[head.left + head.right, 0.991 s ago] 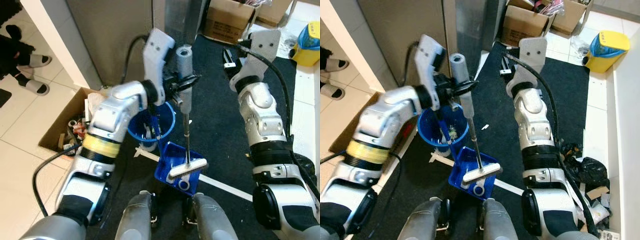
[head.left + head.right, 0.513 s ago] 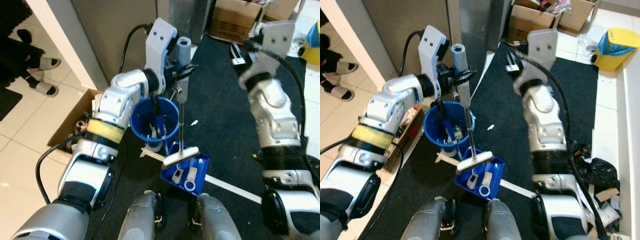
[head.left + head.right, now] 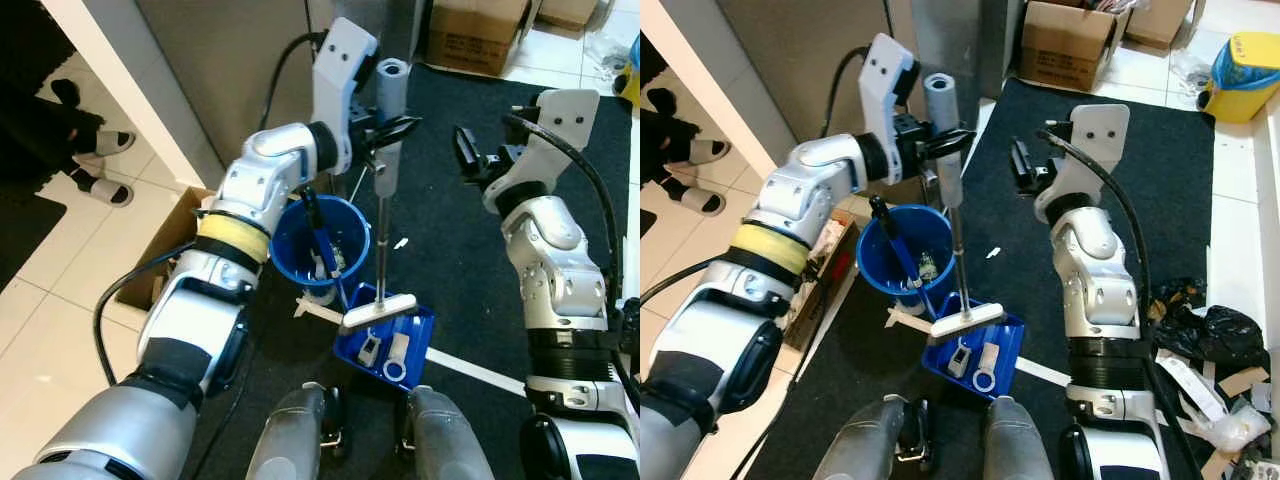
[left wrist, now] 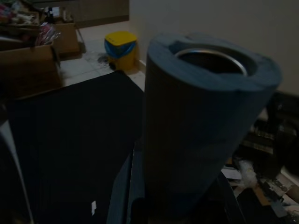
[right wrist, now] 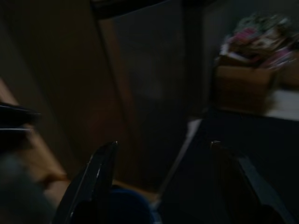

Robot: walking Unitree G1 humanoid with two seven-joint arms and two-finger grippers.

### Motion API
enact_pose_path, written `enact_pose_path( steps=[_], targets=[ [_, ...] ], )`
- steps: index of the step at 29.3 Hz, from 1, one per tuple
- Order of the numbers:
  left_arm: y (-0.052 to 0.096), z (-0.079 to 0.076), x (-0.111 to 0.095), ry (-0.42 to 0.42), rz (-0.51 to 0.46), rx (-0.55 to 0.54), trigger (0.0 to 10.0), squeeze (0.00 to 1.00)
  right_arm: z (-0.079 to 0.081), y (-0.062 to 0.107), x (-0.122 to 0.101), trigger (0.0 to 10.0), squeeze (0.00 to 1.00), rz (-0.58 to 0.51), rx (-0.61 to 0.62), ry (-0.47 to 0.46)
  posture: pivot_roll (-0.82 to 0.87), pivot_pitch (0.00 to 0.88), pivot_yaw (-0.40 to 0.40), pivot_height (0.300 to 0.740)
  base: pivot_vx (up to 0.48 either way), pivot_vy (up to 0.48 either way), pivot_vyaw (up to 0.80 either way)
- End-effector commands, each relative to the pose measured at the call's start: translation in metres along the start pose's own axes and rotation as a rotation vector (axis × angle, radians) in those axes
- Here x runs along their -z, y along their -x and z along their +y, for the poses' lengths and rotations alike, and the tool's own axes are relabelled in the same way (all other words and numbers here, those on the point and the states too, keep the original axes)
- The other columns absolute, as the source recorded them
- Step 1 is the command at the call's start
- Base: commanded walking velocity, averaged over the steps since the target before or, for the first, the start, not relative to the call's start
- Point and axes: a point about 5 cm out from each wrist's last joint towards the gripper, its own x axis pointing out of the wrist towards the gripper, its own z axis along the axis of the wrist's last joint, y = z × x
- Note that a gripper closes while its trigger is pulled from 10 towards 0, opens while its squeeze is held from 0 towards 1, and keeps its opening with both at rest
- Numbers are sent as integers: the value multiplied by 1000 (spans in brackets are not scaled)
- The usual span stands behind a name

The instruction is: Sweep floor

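Observation:
My left gripper (image 3: pixel 385 135) is shut on the broom's grey foam handle (image 3: pixel 392 78), holding the broom upright. That same foam handle (image 4: pixel 205 126) looms close in the left wrist view. The thin rod runs down to the white brush head (image 3: pixel 378 312), which rests over the blue dustpan (image 3: pixel 410 345) on the dark mat. The pan holds a few white bits. My right gripper (image 3: pixel 470 160) hovers to the right of the handle, apart from it. It is open, and its fingers (image 5: pixel 100 172) stand wide with nothing between them.
A blue bucket (image 3: pixel 320 235) with tools stands just left of the dustpan. A cardboard box (image 3: pixel 160 255) of clutter sits at the mat's left edge, and another box (image 3: pixel 1070 40) at the back. A yellow bin (image 3: pixel 1250 60), rubbish bags (image 3: pixel 1200 330) and a person's slippered feet (image 3: pixel 100 165) are nearby.
The view has shifted. My right gripper has dropped lower and come nearer the broom handle. The left gripper keeps its hold, and the brush head has slid a little over the dustpan.

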Motion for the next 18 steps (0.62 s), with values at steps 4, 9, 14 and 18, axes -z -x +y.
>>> enact_pose_path(
  steps=[4,9,14,18],
  targets=[
    [-9,-3,-20,-38,-69,31,10000,0,15,4,9,10000,0,77,-104,-44,-54,89,131,740,0,0,0],
    [-13,-4,-27,-55,-88,51,10000,0,26,5,16,10000,0,123,-135,-52,-50,88,130,740,0,0,0],
    [-16,-4,-24,-49,-78,61,10000,0,38,2,19,10000,0,135,-145,-93,-45,88,128,740,0,0,0],
    [-16,-6,-18,-35,-70,66,10000,0,46,-1,16,10000,0,112,-169,-116,-44,89,127,740,0,0,0]
  ],
)
